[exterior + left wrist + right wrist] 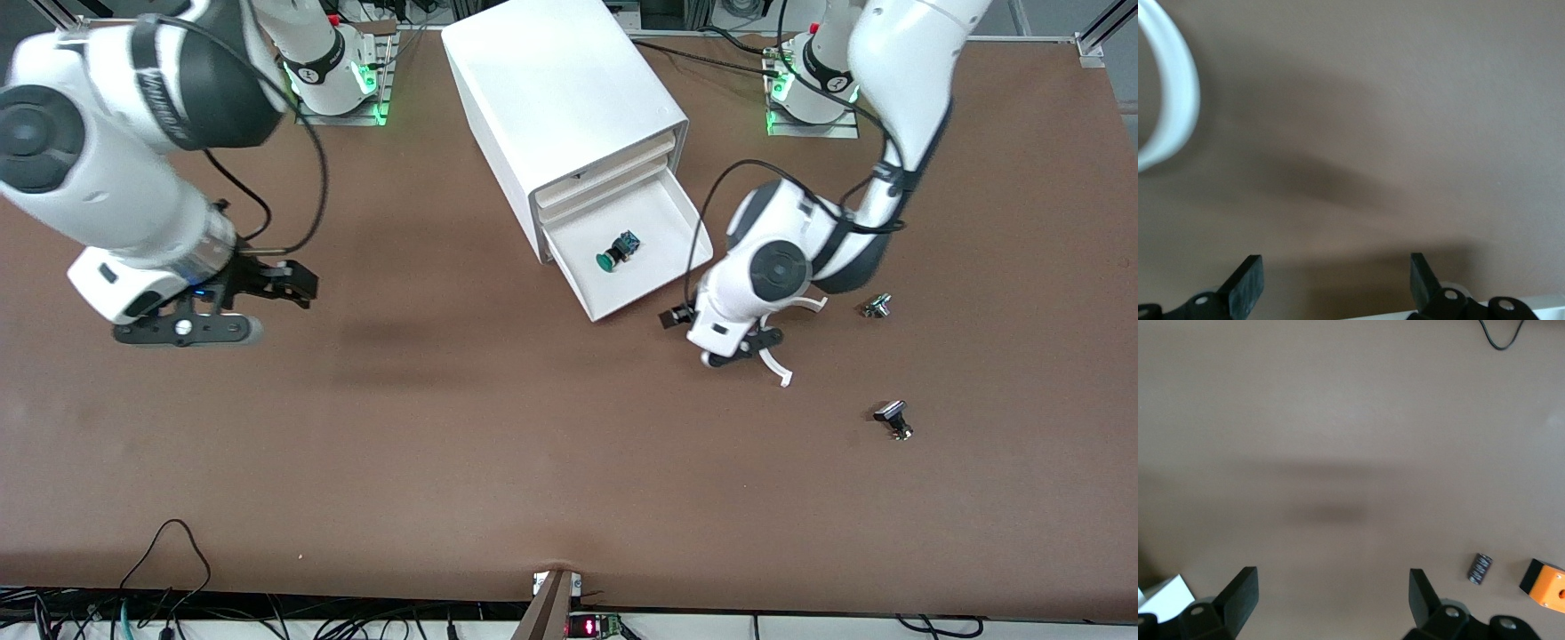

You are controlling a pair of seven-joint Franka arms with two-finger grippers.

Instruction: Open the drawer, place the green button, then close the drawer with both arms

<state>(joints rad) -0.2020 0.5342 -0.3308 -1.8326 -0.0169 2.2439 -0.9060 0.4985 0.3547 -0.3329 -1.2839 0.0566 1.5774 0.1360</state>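
Note:
The white cabinet [560, 98] stands at the middle of the table near the arms' bases. Its lowest drawer [676, 209] is pulled open. The green-capped button [617, 252] lies inside it on its side. My left gripper [677, 316] is open and empty, low over the table just in front of the drawer's flat front, near its corner toward the left arm's end. In the left wrist view its black fingers [1245, 287] stand wide apart over bare table. My right gripper [298, 283] is open and empty, moving high over the table toward the right arm's end. It also shows in the right wrist view [1335, 597].
Two small silver-and-black buttons [877, 306] [893, 418] lie on the table toward the left arm's end. An orange box with a hole [1545, 583] and a small dark cylinder [1480, 568] show in the right wrist view. A black cable loop [169, 551] lies at the table's near edge.

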